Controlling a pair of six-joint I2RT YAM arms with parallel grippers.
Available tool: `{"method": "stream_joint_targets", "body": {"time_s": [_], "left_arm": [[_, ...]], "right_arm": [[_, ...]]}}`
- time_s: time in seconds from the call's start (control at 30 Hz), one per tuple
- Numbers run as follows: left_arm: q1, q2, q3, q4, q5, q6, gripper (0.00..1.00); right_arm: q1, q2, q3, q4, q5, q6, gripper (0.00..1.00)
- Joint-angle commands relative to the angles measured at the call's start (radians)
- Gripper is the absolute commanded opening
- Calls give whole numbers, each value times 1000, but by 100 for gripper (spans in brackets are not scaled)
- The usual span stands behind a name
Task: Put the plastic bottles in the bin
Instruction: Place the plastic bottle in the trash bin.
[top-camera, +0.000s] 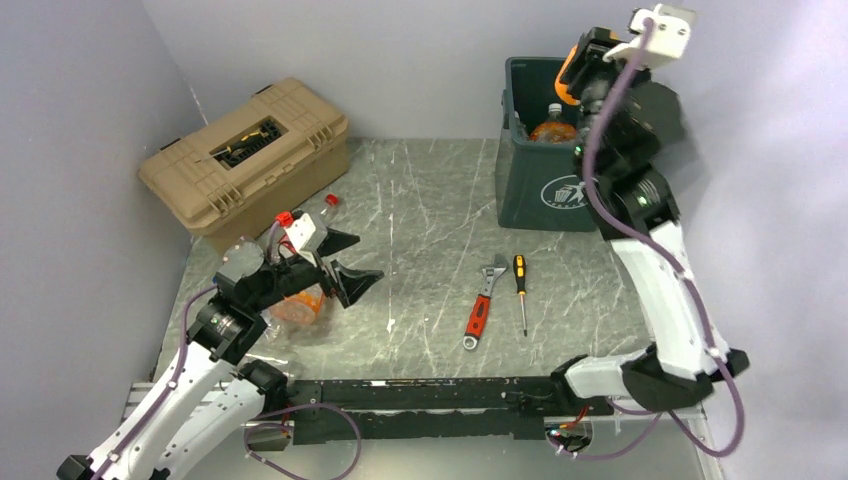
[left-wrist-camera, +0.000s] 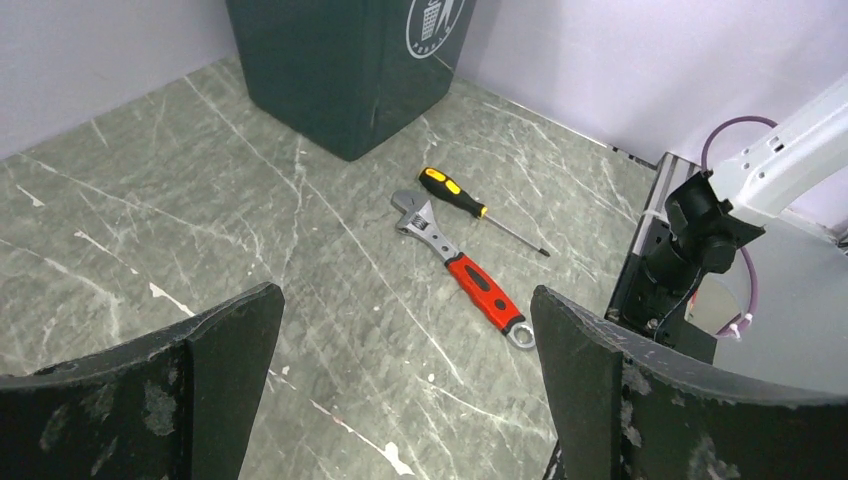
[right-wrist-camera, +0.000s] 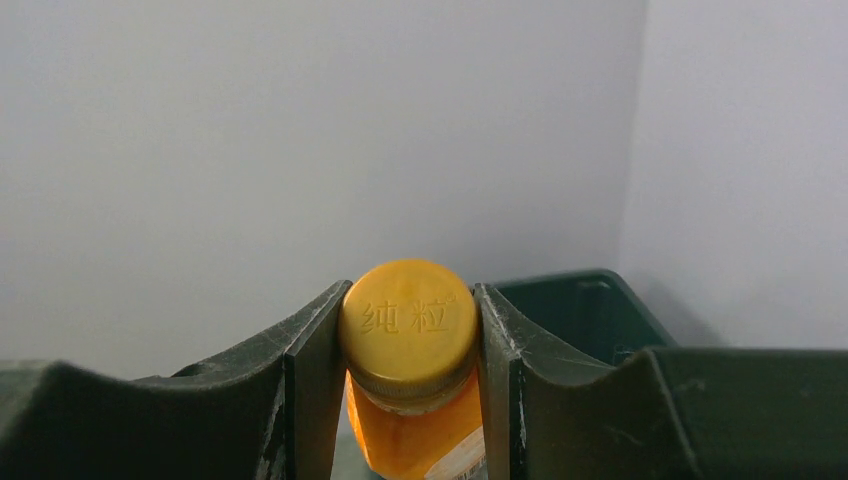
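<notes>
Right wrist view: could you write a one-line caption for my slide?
Right hand holding an orange bottle by its yellow cap, over the green bin.

The left arm crouches low at 8 o'clock, the left gripper gaping wide. The right arm towers toward 1 o'clock, the right gripper with its fingers clamped on an orange bottle by the cap.

At least five bottles; one bin, toolbox, wrench, screwdriver.
</notes>
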Motion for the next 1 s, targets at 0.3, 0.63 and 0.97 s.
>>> {"method": "stream_joint_targets", "body": {"time_s": [0.3,0.63,0.97], "left_arm": [[-6,-7,22,10,-51,10,99],[-16,-15,25,-5,-73,19,99],[-17,-2,30,-16,-74,25,99]], "right_arm": [[-630,107,-222,126,-223,502,0],[-711,221,-302,135,-255,550,0],[-719,286,-314,90,-371,576,46]]}}
